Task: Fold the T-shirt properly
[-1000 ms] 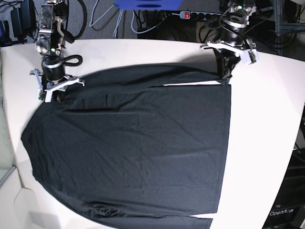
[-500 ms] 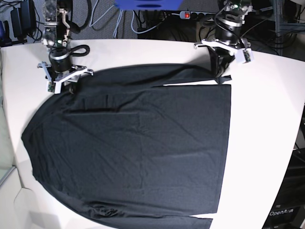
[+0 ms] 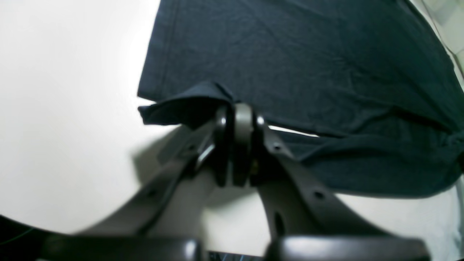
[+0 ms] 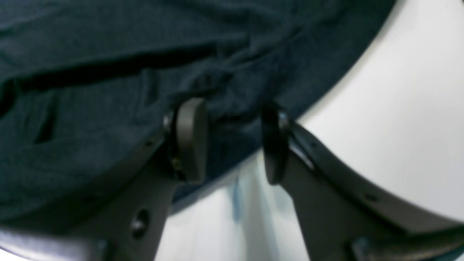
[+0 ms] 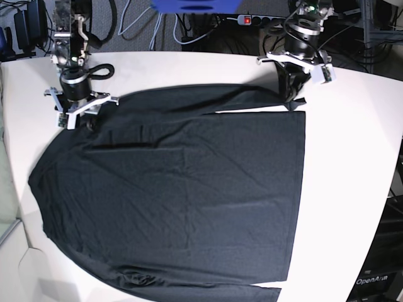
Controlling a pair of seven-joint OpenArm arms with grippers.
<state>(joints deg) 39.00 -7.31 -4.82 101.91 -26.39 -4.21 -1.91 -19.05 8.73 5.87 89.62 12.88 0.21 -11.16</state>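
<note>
The black T-shirt (image 5: pixel 189 189) lies spread flat on the white table (image 5: pixel 352 157), with one long sleeve folded along its far edge. My left gripper (image 5: pixel 291 95) is at the far right corner, shut on the sleeve's end. In the left wrist view the gripper (image 3: pixel 237 112) pinches a fold of the T-shirt (image 3: pixel 308 65), lifted a little off the table. My right gripper (image 5: pixel 86 118) is at the far left shoulder. In the right wrist view it (image 4: pixel 232 139) is open, its fingers (image 4: pixel 190 137) straddling the edge of the T-shirt (image 4: pixel 108 54).
Cables and a power strip (image 5: pixel 252 20) lie behind the table's far edge. A dark stand marked OpenArm (image 5: pixel 378 277) is past the right edge. The shirt's lower hem runs off the front of the base view.
The right arm shifted along the far left shoulder, back and then slightly forward. The left gripper moved a little sideways with the sleeve end still in it.
</note>
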